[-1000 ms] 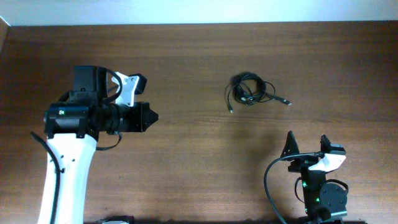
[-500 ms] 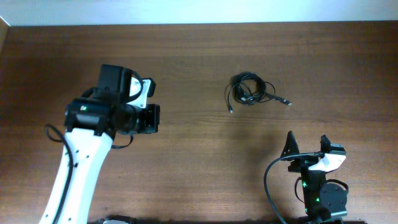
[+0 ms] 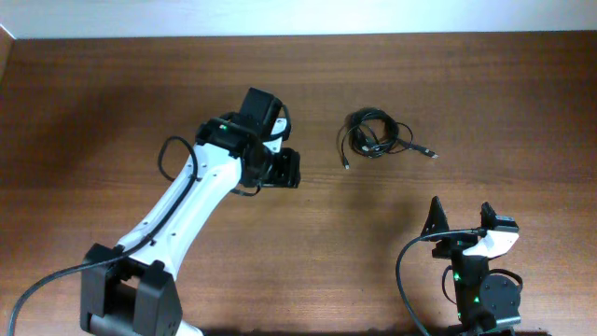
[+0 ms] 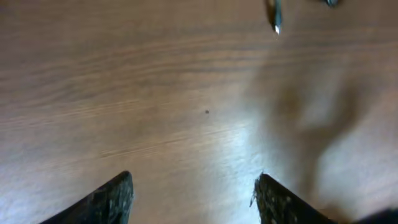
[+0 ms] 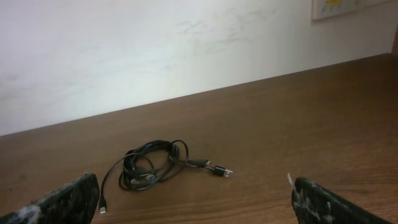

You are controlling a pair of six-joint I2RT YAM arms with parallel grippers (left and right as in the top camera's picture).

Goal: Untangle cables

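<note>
overhead: thin black knotted cable bundle (image 3: 375,140) lies right of centre, untouched. left gripper (image 3: 284,170) near it, jaws wide, empty; right gripper (image 3: 463,222) parked, wide too. step: approach. next: reach loose plug end (image 3: 346,166), pinch.

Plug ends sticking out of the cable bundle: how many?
2. One plug end lies left of the bundle, another right of it; more may hide inside.

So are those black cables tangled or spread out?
Tangled: the cables lie as one small bundle of overlapping loops, with only two plug ends trailing out.
</note>
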